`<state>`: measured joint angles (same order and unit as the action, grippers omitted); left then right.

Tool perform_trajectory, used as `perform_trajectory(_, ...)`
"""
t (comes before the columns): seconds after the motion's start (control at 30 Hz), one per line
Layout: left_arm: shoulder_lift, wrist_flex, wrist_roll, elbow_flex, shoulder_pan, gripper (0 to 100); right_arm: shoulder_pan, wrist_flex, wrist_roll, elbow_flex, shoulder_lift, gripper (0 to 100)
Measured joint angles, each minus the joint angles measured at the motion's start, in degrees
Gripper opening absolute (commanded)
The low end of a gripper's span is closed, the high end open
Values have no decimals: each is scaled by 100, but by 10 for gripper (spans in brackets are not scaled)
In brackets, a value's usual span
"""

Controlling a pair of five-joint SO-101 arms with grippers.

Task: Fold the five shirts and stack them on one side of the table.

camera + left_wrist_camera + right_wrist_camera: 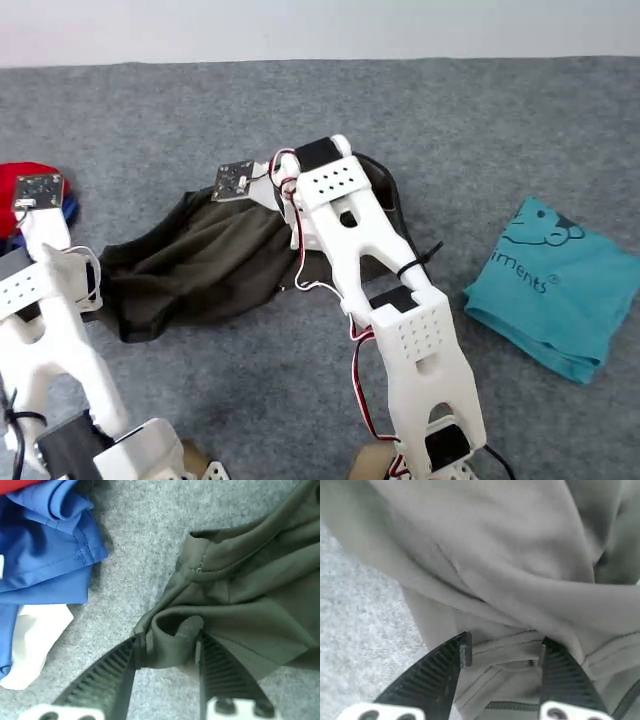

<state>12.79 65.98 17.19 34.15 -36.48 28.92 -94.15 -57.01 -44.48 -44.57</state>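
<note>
In the left gripper [167, 639], a thick roll of the olive shirt [240, 595] is clamped, and a seam of it lies between the open jaws of the right gripper [504, 650].
The rest is left crumpled mid-table [450, 110]. Should the ends be drawn unevenly, the thin seam could well be pulled free and the fold lost. The blue shirt [45, 545] and white cloth [35, 640] near the left gripper are shown by its wrist view, the folded teal shirt [555, 290] beyond the right arm by the high view.

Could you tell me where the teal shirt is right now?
High view: the teal shirt lies folded at the table's right side, right of the right arm, apart from the olive shirt.
</note>
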Motion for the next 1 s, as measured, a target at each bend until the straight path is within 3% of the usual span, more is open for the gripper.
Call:
perform_trajectory(0.37,0,-105,0,0,62,170,-18,369,0,-141,-536,221)
perform_trajectory(0.6,0,-105,0,0,53,170,-53,492,0,-141,-747,6)
perform_trajectory(1.0,0,-53,0,-149,53,170,-44,-132,0,-141,255,11)
